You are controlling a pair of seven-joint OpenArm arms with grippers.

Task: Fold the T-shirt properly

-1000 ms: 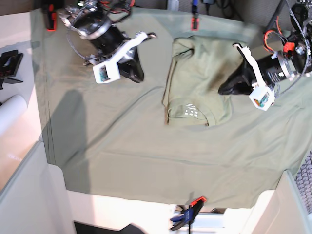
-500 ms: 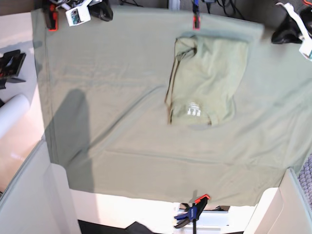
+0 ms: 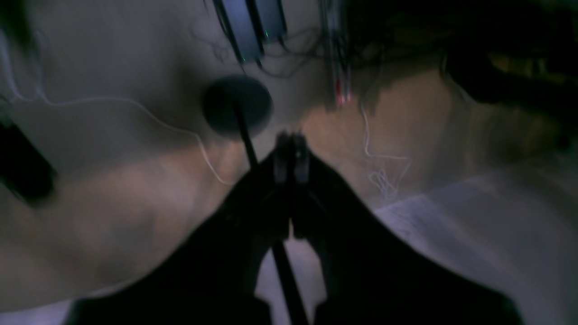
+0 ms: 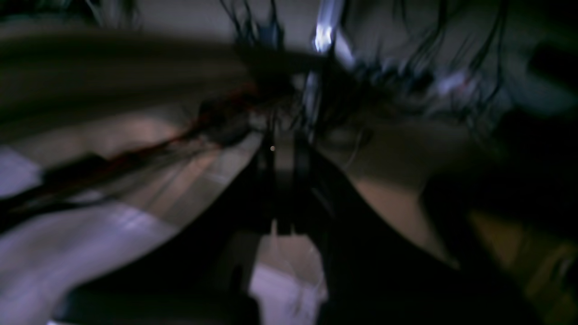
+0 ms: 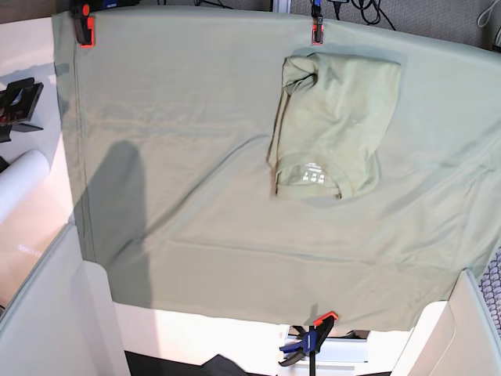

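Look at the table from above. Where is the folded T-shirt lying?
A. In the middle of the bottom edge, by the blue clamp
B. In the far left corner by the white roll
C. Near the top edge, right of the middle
C: the folded T-shirt lies on the tablecloth just below the red clamp at the top edge.

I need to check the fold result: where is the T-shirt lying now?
In the base view the T-shirt lies folded on the tablecloth, upper right of centre, just below the red clamp.

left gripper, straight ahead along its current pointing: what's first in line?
Hard to say, the view is blurred. The left gripper, shut, points off the table; a dark round object on a thin rod sits just left of its line. Depth is unclear.
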